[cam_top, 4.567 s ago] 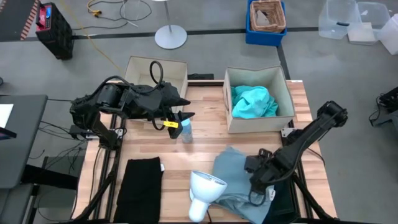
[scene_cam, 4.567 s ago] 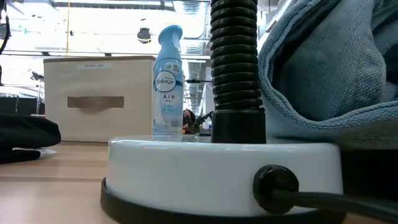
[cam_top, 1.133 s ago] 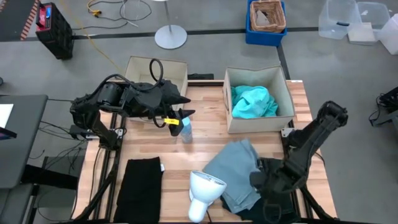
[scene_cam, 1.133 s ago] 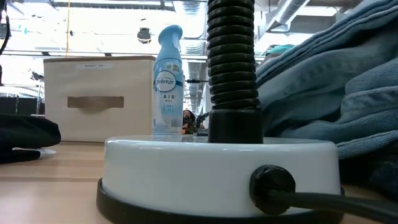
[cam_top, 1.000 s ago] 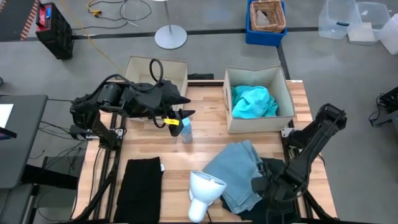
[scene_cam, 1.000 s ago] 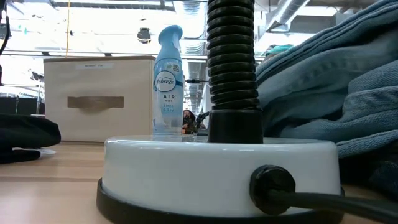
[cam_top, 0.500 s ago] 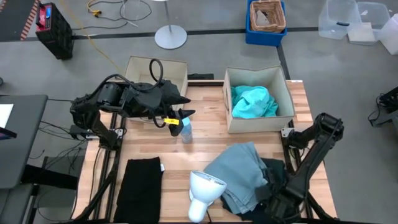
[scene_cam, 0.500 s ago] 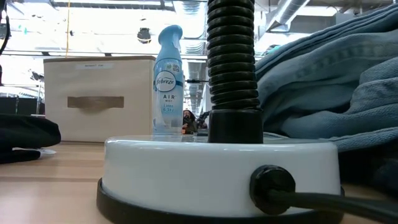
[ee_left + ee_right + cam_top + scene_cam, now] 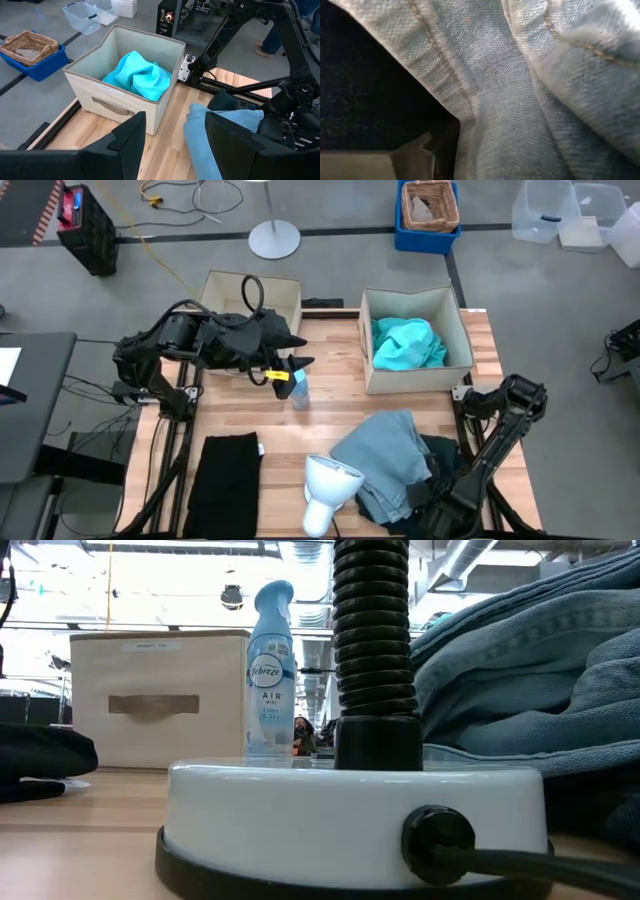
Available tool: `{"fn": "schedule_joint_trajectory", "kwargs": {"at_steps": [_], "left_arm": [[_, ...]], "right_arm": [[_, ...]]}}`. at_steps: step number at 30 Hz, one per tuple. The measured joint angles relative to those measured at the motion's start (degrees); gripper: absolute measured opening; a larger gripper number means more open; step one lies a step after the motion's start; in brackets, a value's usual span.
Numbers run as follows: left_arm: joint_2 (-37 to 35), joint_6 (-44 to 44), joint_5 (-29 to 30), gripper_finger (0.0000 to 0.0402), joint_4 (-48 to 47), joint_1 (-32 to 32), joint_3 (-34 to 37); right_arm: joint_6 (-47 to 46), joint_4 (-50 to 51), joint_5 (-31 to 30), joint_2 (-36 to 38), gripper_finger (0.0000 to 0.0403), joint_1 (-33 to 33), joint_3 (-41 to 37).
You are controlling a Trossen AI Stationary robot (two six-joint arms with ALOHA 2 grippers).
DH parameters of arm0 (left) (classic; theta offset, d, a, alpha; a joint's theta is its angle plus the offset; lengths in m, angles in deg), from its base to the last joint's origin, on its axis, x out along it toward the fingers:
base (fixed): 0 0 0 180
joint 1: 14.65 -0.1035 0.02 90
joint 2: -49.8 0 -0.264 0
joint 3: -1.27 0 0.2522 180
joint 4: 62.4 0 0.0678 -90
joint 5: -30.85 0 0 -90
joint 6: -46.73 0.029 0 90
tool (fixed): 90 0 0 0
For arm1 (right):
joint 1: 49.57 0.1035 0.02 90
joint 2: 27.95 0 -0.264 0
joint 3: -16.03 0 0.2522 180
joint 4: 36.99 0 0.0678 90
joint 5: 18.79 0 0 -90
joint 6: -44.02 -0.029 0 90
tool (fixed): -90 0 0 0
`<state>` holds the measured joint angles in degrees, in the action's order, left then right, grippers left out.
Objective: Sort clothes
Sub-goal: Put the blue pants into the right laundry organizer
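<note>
The right gripper point(image 9: 428, 498) is buried in the grey-blue garment point(image 9: 385, 455) at the table's near edge; its grip cannot be told. The left gripper point(image 9: 296, 366) hangs open.

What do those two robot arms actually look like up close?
Both arms are matte black, built from chunky jointed segments. The left arm carries a looped black cable and a yellow tag near its end effector, whose fingers are flat, angular black plates. The right arm is slimmer, a long straight link.

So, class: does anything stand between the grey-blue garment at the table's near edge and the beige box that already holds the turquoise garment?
Nothing visible does. Bare wooden table lies between the grey-blue garment and the right box. The white lamp and spray bottle stand off to its left.
</note>
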<state>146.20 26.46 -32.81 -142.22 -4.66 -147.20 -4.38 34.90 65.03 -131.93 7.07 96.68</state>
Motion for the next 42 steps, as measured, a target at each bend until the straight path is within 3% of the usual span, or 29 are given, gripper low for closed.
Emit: {"fn": "schedule_joint_trajectory", "kwargs": {"at_steps": [4,8,17,28,42], "left_arm": [[0.0,-0.4,0.0,0.0198,0.0,0.0,0.0],[0.0,-0.5,0.0,0.0198,0.0,0.0,0.0],[0.0,-0.6,0.0,0.0198,0.0,0.0,0.0],[0.0,-1.2,0.0,0.0198,0.1,0.0,0.0],[0.0,-1.5,0.0,0.0198,0.1,0.0,0.0]], "right_arm": [[0.2,0.0,-0.2,-0.9,0.0237,-1.3,0.0],[0.4,0.0,-0.2,-0.7,0.0198,-2.6,-0.1],[0.8,0.2,0.1,-0.4,0.0027,-3.9,0.5],[-0.4,4.6,-0.2,2.1,0.0027,-4.3,4.3],[-1.2,7.5,-1.1,22.2,0.0027,-6.5,8.7]]}}
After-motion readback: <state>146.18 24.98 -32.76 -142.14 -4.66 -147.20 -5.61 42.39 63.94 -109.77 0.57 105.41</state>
